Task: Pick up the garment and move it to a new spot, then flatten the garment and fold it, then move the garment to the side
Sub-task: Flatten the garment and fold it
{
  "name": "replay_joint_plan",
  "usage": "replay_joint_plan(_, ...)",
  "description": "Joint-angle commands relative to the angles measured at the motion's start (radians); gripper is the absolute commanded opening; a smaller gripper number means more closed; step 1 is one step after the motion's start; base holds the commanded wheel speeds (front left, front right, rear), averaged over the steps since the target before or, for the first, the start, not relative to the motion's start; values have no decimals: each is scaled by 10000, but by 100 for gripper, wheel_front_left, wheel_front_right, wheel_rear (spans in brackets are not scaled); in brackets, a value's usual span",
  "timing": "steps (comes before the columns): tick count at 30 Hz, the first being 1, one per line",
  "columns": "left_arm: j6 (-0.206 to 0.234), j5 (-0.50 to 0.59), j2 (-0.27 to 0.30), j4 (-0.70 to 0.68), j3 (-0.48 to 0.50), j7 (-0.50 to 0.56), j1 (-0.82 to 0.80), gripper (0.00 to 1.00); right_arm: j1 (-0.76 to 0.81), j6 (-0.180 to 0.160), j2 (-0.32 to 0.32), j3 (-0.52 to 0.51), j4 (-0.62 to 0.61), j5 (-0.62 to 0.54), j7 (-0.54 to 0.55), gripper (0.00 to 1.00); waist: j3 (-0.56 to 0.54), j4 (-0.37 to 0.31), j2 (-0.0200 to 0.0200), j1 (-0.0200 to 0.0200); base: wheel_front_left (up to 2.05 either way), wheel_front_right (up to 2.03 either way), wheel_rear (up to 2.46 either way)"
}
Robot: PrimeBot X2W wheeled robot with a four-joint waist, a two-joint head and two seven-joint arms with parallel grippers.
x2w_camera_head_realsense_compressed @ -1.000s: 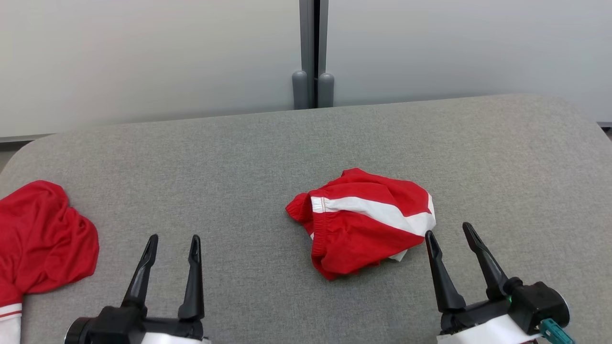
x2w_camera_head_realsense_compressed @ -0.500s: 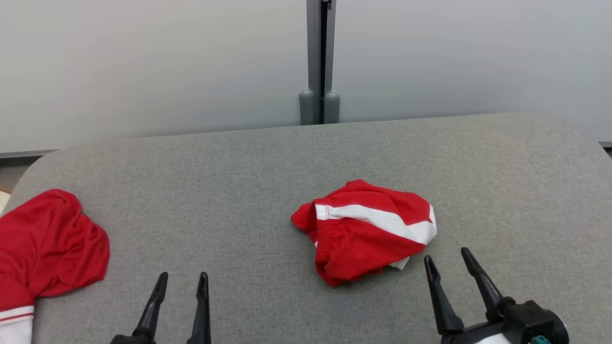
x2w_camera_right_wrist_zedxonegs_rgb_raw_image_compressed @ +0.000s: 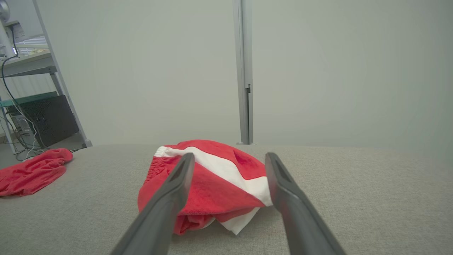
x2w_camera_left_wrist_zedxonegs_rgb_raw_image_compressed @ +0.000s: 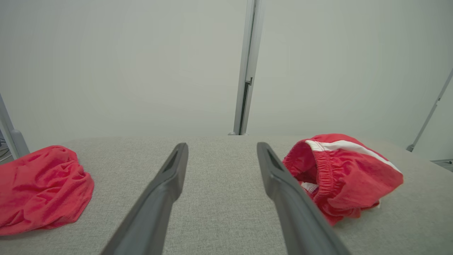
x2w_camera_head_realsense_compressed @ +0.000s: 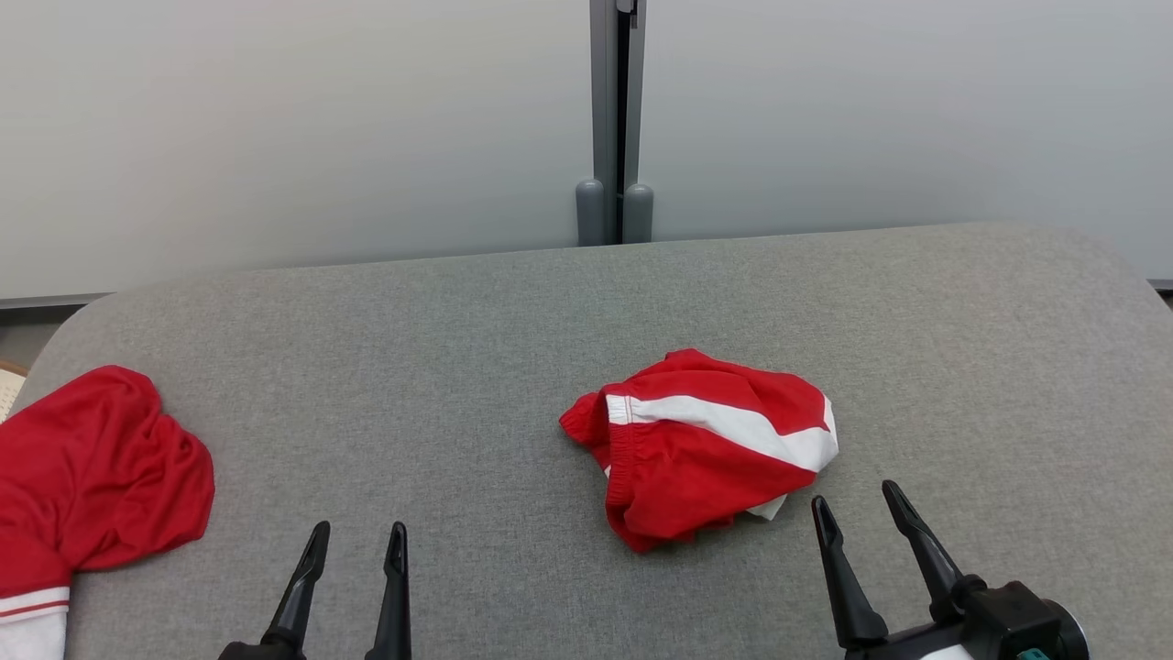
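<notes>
Red-and-white garment [x2w_camera_head_realsense_compressed: 706,449] lies crumpled in a heap on the grey padded table [x2w_camera_head_realsense_compressed: 440,330], near the table's middle and a little toward its right side. Its elastic waistband faces the table's left side, and a white stripe runs across its top. The right gripper [x2w_camera_head_realsense_compressed: 853,492] hovers over the table's near edge, just short of the garment's right corner, its two dark fingers spread wide and holding nothing. In the right wrist view the heap sits framed between them. The left gripper [x2w_camera_head_realsense_compressed: 359,527] hangs over the table's near edge too, left of the garment and well apart from it, its fingers likewise parted and empty. A second red cloth [x2w_camera_head_realsense_compressed: 101,467] is bunched at the table's left side. Behind the table's far edge a grey post [x2w_camera_head_realsense_compressed: 614,110] stands between pale wall panels.
</notes>
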Motion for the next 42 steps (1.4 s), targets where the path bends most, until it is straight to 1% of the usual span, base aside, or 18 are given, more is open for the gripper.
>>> replay_joint_plan(1, -10, 15, 30, -11, 13, -1, -80, 100, 47, -17, -19, 21, -7, 4, -8, 100, 14, 11, 0, 0, 0, 0, 0)
replay_joint_plan(7, -45, 101, 30, 64, -42, 1, -94, 100, -4, -17, -19, 44, -16, 49, -8, 100, 74, 7, 0, 0, 0, 0, 0)
replay_joint_plan(12, -94, 233, 32, 192, 8, 1, -273, 100, -147, -17, -19, 113, -18, 82, -8, 100, 214, -149, 0, 0, 0, 0, 0)
replay_joint_plan(15, -241, 189, 30, 413, 2, 1, -401, 100, -217, -17, -21, 62, -60, 78, -8, 100, 336, -273, 0, 0, 0, 0, 0)
replay_joint_plan(16, -384, -181, 27, 564, -42, 1, -463, 100, -223, -17, -19, 51, -64, 83, -8, 100, 386, -308, 0, 0, 0, 0, 0)
replay_joint_plan(20, -1243, -2176, 24, 1437, -475, 1, -1022, 100, -329, -17, -21, 11, -9, -18, -8, 100, 639, -442, 0, 0, 0, 0, 0)
replay_joint_plan(23, -1500, -3022, 34, 2225, -1041, -2, -1791, 100, -422, -17, -19, -11, 3, -93, -8, 100, 872, -543, 0, 0, 0, 0, 0)
replay_joint_plan(25, -1579, -3530, 30, 2785, -1560, 7, -2456, 100, -552, -17, -18, -40, -19, -120, -8, 100, 1077, -604, 0, 0, 0, 0, 0)
replay_joint_plan(27, -1589, -4317, 19, 3095, -2221, 260, -3223, 100, -616, -17, -18, -26, -32, -152, -8, 100, 1260, -680, 0, 0, 0, 0, 0)
replay_joint_plan(28, -1597, -5231, 152, 3224, -2815, 743, -3864, 100, -691, -17, -21, -1, -32, -168, -8, 100, 1410, -761, 0, 0, 0, 0, 0)
replay_joint_plan(29, -1597, -5591, 333, 3273, -3003, 926, -4154, 100, -749, -17, -21, 20, -30, -170, -8, 100, 1491, -811, 0, 0, 0, 0, 0)
replay_joint_plan(35, -1582, -7366, 907, 3635, -3661, 2021, -5460, 100, -1032, -19, -25, 70, -21, -86, -8, 100, 1908, -1147, 0, 0, 0, 0, 0)
replay_joint_plan(39, -1583, -8427, 1239, 3698, -3900, 2800, -5867, 100, -1165, -17, -19, 39, -36, -52, -8, 100, 2125, -1317, 0, 0, 0, 0, 0)
replay_joint_plan(42, -1583, -8941, 1431, 3710, -3983, 3093, -6070, 100, -1219, -17, -21, 52, -4, -7, -8, 100, 2222, -1457, 0, 0, 0, 0, 0)
